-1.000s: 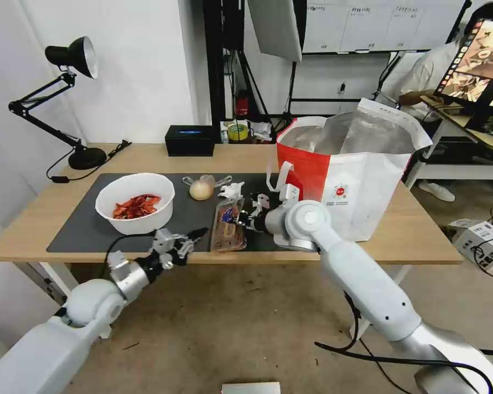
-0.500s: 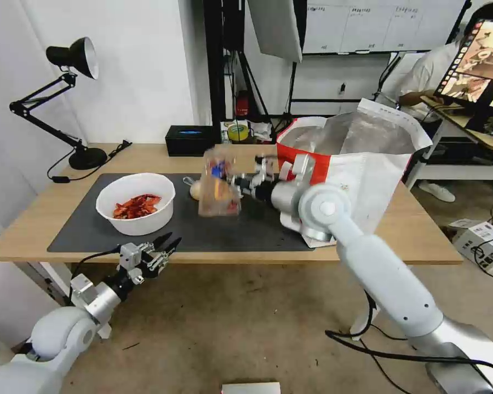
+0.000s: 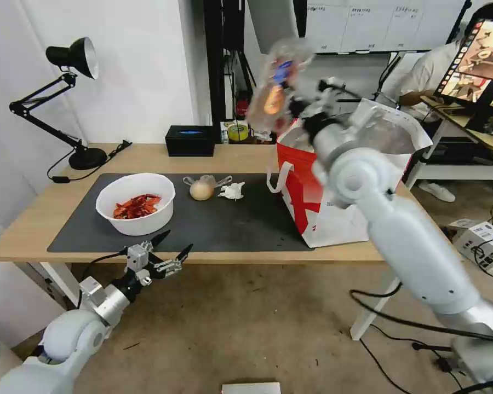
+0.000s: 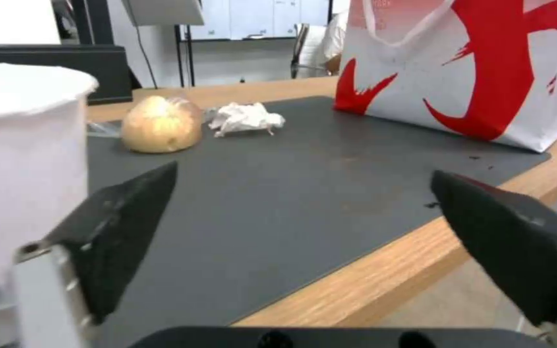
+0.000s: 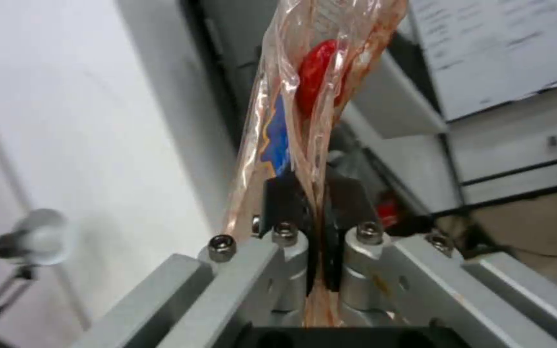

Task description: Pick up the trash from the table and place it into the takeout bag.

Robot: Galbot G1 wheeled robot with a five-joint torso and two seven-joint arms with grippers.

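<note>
Right gripper (image 3: 297,106) clamped on clear plastic bag (image 3: 274,90), swung up from mat, seemingly above takeout bag (image 3: 339,180) | release nears | left gripper (image 3: 168,253) jaws apart, idle by table's near edge

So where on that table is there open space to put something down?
The dark mat is bare between the crumpled tissue and the takeout bag, and along its near edge. Bare wood lies left of the white bowl. Crowded: the bagged yellowish lump beside the tissue.
</note>
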